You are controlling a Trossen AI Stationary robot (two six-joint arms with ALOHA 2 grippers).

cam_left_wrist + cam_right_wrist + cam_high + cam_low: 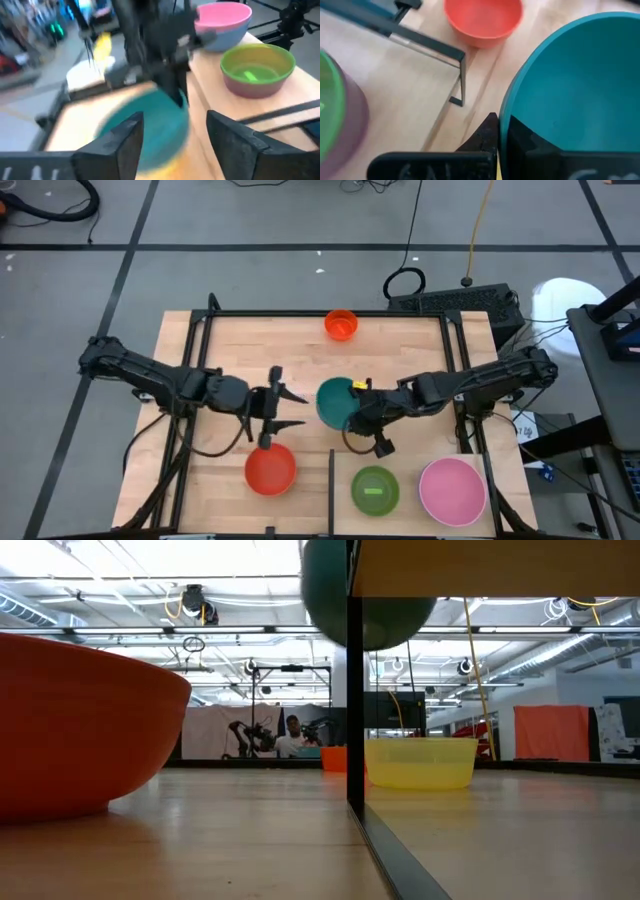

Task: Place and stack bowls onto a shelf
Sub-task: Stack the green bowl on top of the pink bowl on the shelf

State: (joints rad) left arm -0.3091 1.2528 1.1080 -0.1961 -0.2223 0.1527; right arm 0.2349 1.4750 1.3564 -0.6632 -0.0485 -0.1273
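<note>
My right gripper (352, 412) is shut on the teal bowl (335, 402), which hangs in the air in the low view (365, 595). Below and beyond it the yellow bowl (420, 762) rests on its base on the wood. My left gripper (283, 404) is open and empty, just left of the teal bowl, and its wrist view looks past its fingers at that bowl (150, 130). On the tabletop near the front edge, the red bowl (270, 468) sits left of the pale shelf board's dark edge (331, 480). The green bowl (375, 490), nested in the purple one, and the pink bowl (452, 490), nested in the blue one, sit to its right. My right gripper holds the teal bowl by its rim (507, 120) on the side toward the table's right. One finger (482, 135) is outside the wall and the other (532, 142) inside. The fingers come from the right, slanting down. The bowl is lifted clear of the table.
The orange bowl (341, 324) stands alone at the far edge of the table. A dark frame (210, 315) runs round the tabletop. Bare wood lies between the orange bowl and the two grippers. A person sits far off in the room behind (292, 740).
</note>
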